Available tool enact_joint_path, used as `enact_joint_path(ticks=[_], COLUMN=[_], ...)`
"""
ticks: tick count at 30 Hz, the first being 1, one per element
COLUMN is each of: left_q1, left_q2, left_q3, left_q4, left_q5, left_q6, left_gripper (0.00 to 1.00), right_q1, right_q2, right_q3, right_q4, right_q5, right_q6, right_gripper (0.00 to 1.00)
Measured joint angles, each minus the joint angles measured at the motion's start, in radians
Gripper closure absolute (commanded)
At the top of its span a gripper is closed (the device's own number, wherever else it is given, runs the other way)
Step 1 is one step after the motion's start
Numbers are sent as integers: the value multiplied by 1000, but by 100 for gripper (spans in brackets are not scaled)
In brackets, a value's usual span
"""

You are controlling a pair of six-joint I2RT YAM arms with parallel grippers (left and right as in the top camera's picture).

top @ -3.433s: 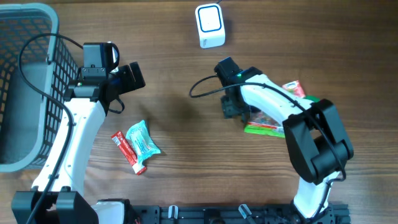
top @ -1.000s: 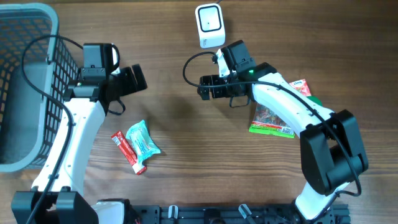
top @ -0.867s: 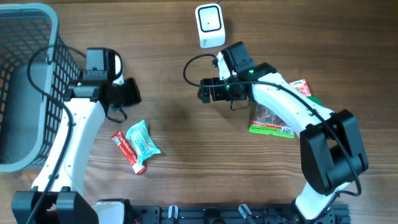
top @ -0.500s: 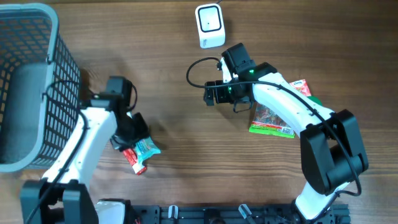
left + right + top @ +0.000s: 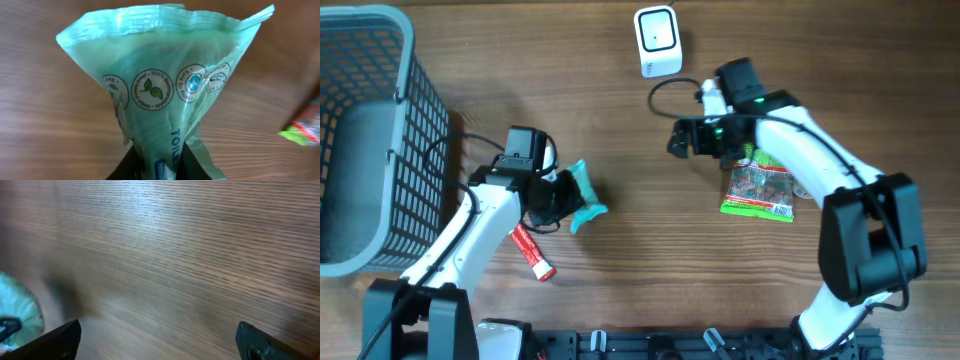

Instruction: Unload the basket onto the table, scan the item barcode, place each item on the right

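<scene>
Left tool: our left gripper [image 5: 563, 197] is clamped on the pale-green crinkled plastic packet [image 5: 582, 192]. In the wrist view its dark fingers [image 5: 125, 167] pinch the packet around its middle.
Right tool: our right gripper [image 5: 680, 140] has its jaws wide apart and holds nothing, hanging over bare wood.
Item's place: the packet is in the left grip, over the wooden table [image 5: 620, 260] left of centre. We cannot tell whether it is clear of the wood. The red stick-shaped wrapper [image 5: 532, 252] lies just beside the arm.
Long axis: it runs front to back across the fingers, flared sealed end leading.
Bearing to scanner: the white box-shaped barcode scanner [image 5: 657, 40] sits at the far edge, well apart, beyond and to the right of the packet.
Nearer arm: the right one is closer to the scanner, but the left has the item, so we judge the carry falls to the left.
Barcode: we cannot see it; only round printed emblems face the wrist camera.
</scene>
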Motion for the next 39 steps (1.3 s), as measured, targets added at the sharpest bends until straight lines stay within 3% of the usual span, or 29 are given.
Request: enact_joint_path(ticks=[3,4,6,7,8,10,11,17,23,31,39], left_q1=[-68,-108,-156,-158,-158,-154,-149,-58,-37,-37,7], left_q2=[0,0,2,3,5,5,5,173,283,343,338], left_q3=[2,4,34,74,121,200,207,210,210,210,276], left_q4=[82,108,44,0,-21,5,17,81,115,63,0], left_q5=[37,53,15,-25,-61,-132,-154,-108,29,18,11], left_q6=[-21,-23,-26,-14,4,43,56,189,293,287,269], left_gripper=[50,52,68,81,96,96,96,96,96,96,96], right_q1=[-63,-63,-57,-57,-56,-51,-47,59,242,342,386], right_q2=[0,0,0,0,0,0,0,0,0,0,0], right_q3=[0,0,0,0,0,0,0,-25,-114,-181,-328], right_q4=[-69,-85,-93,-92,-89,-85,-86,39,386,451,515], right_q5=[-94,-118,-163,-203,-259,-399,-438,-592,-560,-423,-429], right_q6=[-100,-133,-163,-174,-185,-199,-203,-116,183,321,384], right_gripper=[1,1,4,11,31,90,96,96,96,96,96])
